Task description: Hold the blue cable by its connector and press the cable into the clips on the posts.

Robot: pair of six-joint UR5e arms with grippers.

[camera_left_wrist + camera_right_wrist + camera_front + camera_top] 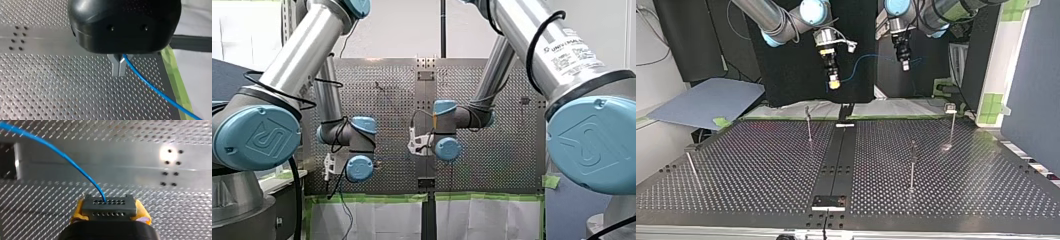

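Now the robot's right gripper (834, 84) clamps the connector (109, 208), its left gripper (119, 69) pinches the blue cable (150, 86), strung left-to-right between them, high over the table (761, 165).

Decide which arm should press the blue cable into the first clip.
Probably left: my left gripper pinches the blue cable itself, free to steer it; my right gripper only holds the connector.

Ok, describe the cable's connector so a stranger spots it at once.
Follow my right arm to its yellow-padded gripper. Between the pads sits a dark grey block; it has two rows of holes, with the blue cable leaving one.
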